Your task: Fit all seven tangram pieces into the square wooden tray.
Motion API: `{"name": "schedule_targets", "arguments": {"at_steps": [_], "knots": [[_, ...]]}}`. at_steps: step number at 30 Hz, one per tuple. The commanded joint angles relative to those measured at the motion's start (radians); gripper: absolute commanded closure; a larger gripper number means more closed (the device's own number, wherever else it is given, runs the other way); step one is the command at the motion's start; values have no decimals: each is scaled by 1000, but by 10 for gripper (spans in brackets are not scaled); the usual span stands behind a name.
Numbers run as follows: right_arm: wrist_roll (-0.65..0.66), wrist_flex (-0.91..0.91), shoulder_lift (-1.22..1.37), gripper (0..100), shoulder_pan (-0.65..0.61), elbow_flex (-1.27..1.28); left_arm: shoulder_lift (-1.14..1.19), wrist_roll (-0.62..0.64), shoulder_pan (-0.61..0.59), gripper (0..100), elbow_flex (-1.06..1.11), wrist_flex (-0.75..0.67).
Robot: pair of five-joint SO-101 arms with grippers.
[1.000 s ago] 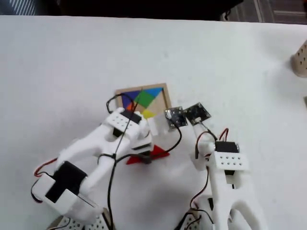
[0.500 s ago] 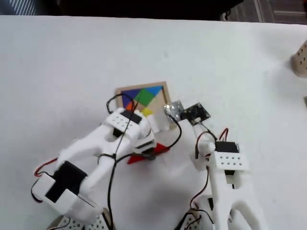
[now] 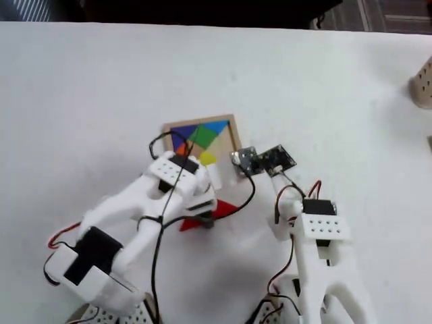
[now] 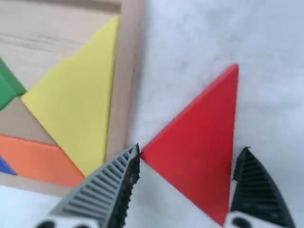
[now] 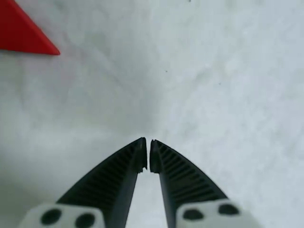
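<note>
The square wooden tray [image 3: 234, 138] lies mid-table with blue, green, yellow and orange pieces in it. In the left wrist view the yellow triangle [image 4: 80, 109] rests against the tray rim [image 4: 129, 71], beside an orange piece [image 4: 33, 159] and a green one [image 4: 7, 85]. The red triangle [image 4: 199, 142] lies flat on the table just outside that rim. My left gripper [image 4: 190, 149] is open around it, one finger at each side. From above, the red triangle [image 3: 226, 208] pokes out from under the left gripper [image 3: 208, 217]. My right gripper [image 5: 147, 142] is shut and empty over bare table.
The right arm [image 3: 324, 229] stands just right of the left arm, close to the red triangle. A perforated wooden object [image 3: 423, 82] sits at the far right edge. Cables loop around both arms. The table's far edge runs along the back.
My left gripper has nudged the red triangle slightly up and right, toward the tray's near corner. The right arm has not moved.
</note>
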Motion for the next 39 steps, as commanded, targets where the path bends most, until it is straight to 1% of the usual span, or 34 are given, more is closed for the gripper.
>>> {"name": "schedule_targets", "arguments": {"at_steps": [1, 11, 13, 16, 18, 33, 35, 37, 39], "knots": [[9, -1, -30, 979, -8, -3, -5, -34, -7, 683, -43, 38], [9, -1, -31, 979, -8, -3, -4, -31, -7, 692, -44, 37], [9, -1, -31, 979, -8, -3, -4, -31, -5, 743, -43, 26], [9, -1, -31, 979, -8, -3, -2, -38, 16, 855, -41, 6], [9, -1, -31, 979, -8, -3, -2, -40, 22, 896, -41, 3], [9, -22, -24, 979, -7, -3, -4, -32, 19, 880, -51, -2], [9, -22, -24, 979, -7, -3, -8, -29, 18, 845, -46, -25], [9, -22, -24, 979, -7, -3, -10, -28, 1, 788, -48, -34], [9, -22, -24, 979, -7, -3, -10, 17, -19, 743, -52, -37]]}}
